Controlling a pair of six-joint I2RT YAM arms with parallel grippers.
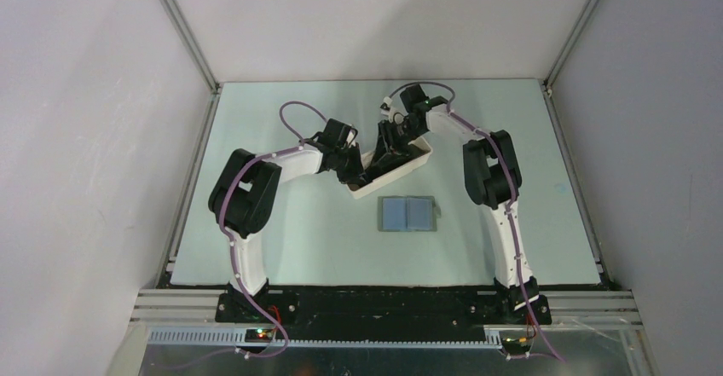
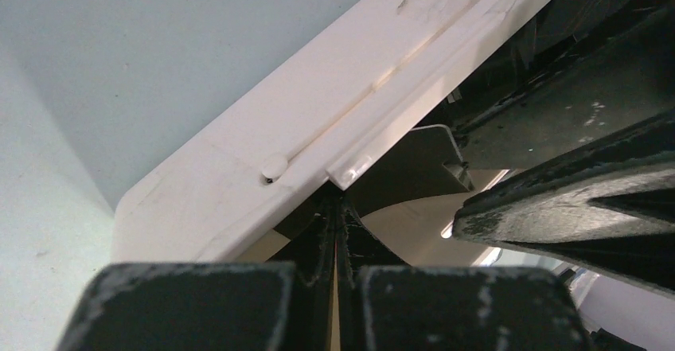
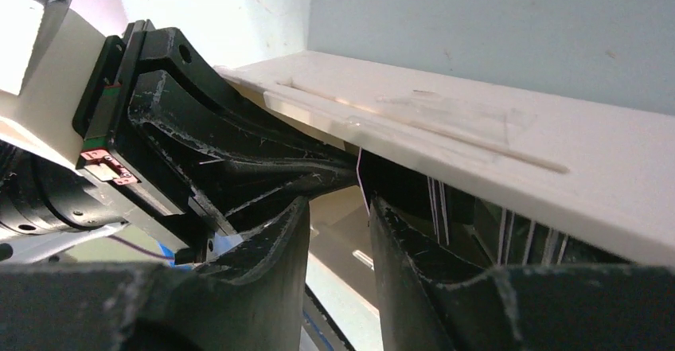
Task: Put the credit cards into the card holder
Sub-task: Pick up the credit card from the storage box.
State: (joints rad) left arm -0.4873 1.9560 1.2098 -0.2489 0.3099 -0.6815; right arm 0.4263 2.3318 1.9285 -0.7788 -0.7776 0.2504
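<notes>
**Both pincers at the tray, card holder lying open nearby**

My left pincer (image 1: 353, 174) sits at the near-left end of the white tray (image 1: 410, 168). Through my left wrist camera its two fingers (image 2: 191, 303) are pressed almost together, with only a thin pale strip between them. They are inside the tray, beside its rim, and do not pinch the tray wall.

My right pincer (image 1: 384, 147) reaches down into the same tray from the far side, close to the left one. In my right wrist view its fingers (image 3: 263, 271) stand a little apart, with a narrow gap between the tips. A thin pale edge stands upright at the mouth of that gap, just beside one fingertip. I cannot tell whether it is gripped or only near.

The credit cards (image 3: 470, 220) stand on edge inside the tray beneath its rim, dark faces with pale thin edges, to one side of my right fingers.

The card holder (image 1: 409, 214) lies flat and open on the table (image 1: 298, 222), blue-grey inside facing up. It is just on the near side of the tray, apart from it and from both pincers.
</notes>
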